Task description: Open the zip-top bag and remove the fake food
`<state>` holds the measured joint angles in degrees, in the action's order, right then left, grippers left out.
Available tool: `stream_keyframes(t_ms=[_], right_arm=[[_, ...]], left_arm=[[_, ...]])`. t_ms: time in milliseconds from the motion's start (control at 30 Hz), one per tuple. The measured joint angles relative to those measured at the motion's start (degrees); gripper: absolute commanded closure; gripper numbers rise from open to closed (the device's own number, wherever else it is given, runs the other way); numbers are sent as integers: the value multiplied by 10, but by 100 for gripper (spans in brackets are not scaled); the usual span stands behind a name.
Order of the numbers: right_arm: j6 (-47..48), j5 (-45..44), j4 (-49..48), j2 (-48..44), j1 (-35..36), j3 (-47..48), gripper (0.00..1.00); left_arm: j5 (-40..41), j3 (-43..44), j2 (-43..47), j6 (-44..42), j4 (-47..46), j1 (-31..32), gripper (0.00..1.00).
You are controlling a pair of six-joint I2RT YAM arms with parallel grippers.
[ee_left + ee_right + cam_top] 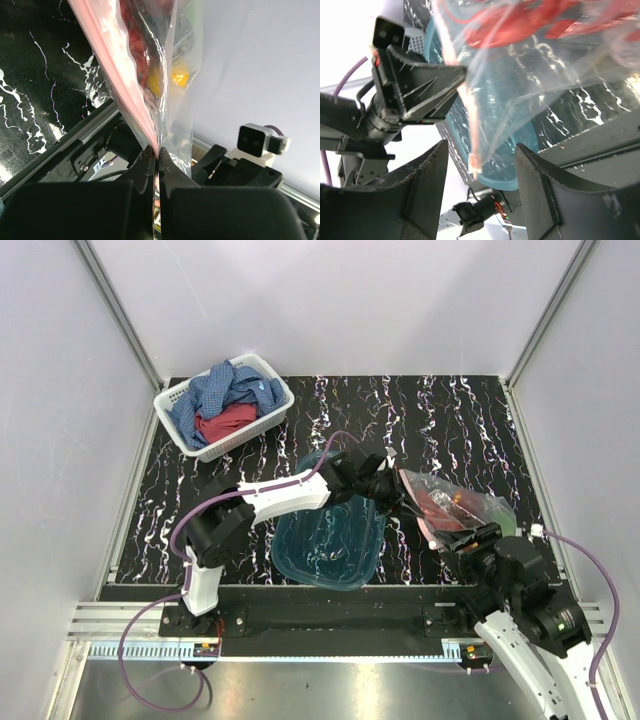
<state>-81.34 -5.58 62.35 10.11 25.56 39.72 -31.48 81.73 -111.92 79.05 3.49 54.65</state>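
Note:
The zip-top bag (458,504) is a clear pouch held off the table right of the middle, with fake food inside. My left gripper (397,487) is shut on its pinkish zip strip (125,95), pinched at the fingertips (150,157). Through the plastic I see red food (136,40) and a yellow piece (178,79). The red lobster (520,22) shows in the right wrist view. My right gripper (481,172) is open, with the loose lower end of the zip strip (474,162) hanging between its fingers, not touching. It sits just below the bag in the top view (468,540).
A teal translucent tub (330,536) lies on the black marbled table under the left arm and left of the bag; it also shows in the right wrist view (517,150). A white basket (262,369) with blue and red cloths stands at the back left. White walls enclose the table.

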Motion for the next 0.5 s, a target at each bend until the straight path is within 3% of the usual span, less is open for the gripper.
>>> stream_keyframes(t_ms=[433, 500], right_arm=[[-130, 2, 25, -87, 0, -61, 39], [-142, 6, 19, -88, 0, -64, 45]], left_arm=[[-17, 0, 1, 3, -2, 0, 100], [-17, 0, 4, 5, -1, 0, 100]])
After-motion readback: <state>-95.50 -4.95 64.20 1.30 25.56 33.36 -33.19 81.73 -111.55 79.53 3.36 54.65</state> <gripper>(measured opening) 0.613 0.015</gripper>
